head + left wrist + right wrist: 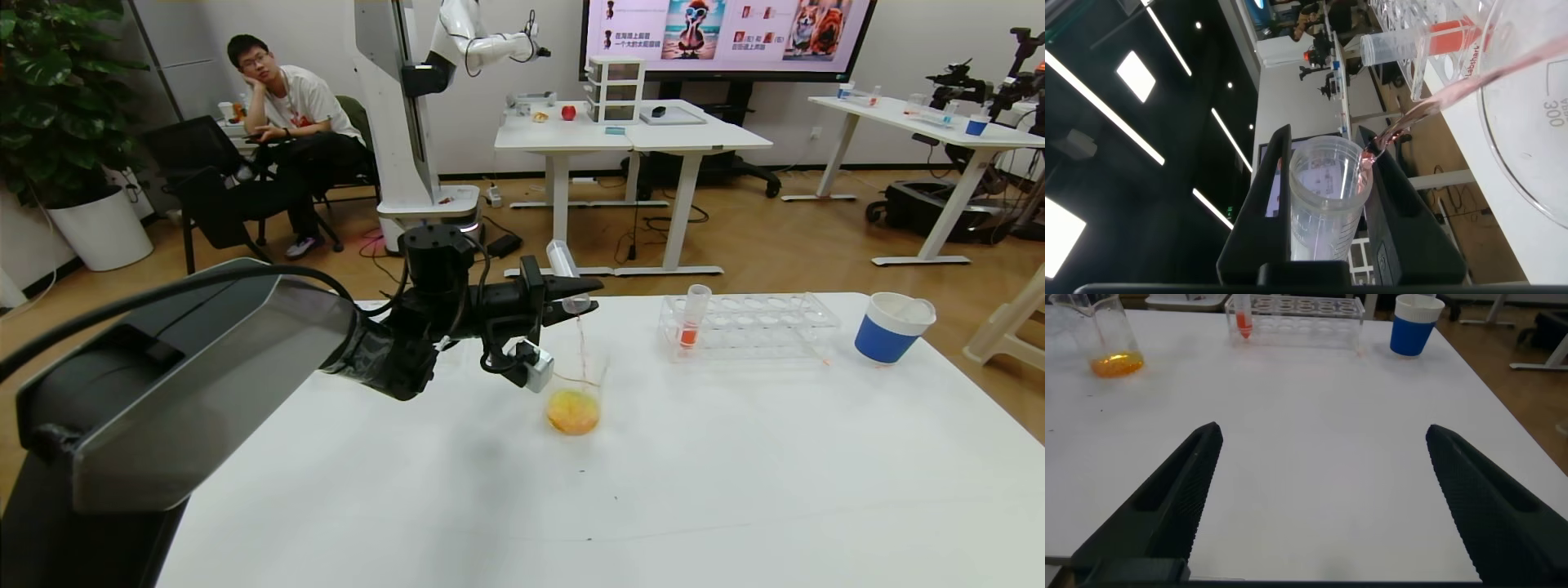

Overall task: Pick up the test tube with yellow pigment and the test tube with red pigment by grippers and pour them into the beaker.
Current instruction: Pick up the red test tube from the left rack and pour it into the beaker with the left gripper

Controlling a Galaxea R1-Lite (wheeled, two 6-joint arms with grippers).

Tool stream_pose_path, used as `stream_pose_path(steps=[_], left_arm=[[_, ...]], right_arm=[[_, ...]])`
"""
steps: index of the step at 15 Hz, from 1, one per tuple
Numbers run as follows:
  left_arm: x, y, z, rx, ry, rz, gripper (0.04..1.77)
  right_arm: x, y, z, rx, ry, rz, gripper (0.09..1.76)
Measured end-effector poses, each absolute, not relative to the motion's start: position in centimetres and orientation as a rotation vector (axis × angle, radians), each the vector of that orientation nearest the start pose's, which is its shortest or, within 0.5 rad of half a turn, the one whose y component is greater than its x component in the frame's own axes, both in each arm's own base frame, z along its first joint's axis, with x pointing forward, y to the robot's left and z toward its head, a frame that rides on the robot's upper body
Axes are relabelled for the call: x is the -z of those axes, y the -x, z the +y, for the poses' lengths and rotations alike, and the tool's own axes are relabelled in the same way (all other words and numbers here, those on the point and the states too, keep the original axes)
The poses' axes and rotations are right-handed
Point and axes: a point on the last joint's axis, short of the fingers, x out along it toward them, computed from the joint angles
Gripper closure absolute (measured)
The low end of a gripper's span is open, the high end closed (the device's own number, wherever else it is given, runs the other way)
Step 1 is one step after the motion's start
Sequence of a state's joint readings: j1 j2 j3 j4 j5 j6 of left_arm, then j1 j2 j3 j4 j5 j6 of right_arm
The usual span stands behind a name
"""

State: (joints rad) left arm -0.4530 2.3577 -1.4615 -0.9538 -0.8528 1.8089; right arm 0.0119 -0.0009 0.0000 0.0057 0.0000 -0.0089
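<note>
Left gripper [584,296] pinched tilted tube [565,273], red stream falling into beaker [575,400]. Best kept mouth over rim, tilt steady. Right gripper [1323,498] spread, idle.

My right claw [1319,498] hangs low over the white table [1315,416], its two black fingers [1176,498] spread wide with nothing between them. Well ahead, beyond one fingertip, stands the beaker [1112,339] with orange-yellow liquid pooled at its bottom. Farther ahead sits a clear rack [1298,312] holding one test tube with red pigment [1242,317], a blue-and-white paper cup [1413,325] just beside it.
</note>
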Motion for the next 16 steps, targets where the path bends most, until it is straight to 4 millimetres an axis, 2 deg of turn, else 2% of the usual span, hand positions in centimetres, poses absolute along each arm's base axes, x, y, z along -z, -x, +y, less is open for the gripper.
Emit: stream_pose_path(steps=[10,13,16], left_arm=[[-12.9,-41.6,-22.7,0.868,-1.519,-1.209,1.28],[-13.9,-41.7,-22.6,0.845,-1.415,-1.105,1.28],[-15.1,-41.6,-22.5,0.843,-1.101,-0.879,1.28]], right_arm=[[-7.5,2.3,0.0,-0.012,0.009,0.005,0.11],[-7.5,2.3,0.0,-0.012,0.009,0.005,0.11],[-7.5,2.3,0.0,-0.012,0.009,0.005,0.11]])
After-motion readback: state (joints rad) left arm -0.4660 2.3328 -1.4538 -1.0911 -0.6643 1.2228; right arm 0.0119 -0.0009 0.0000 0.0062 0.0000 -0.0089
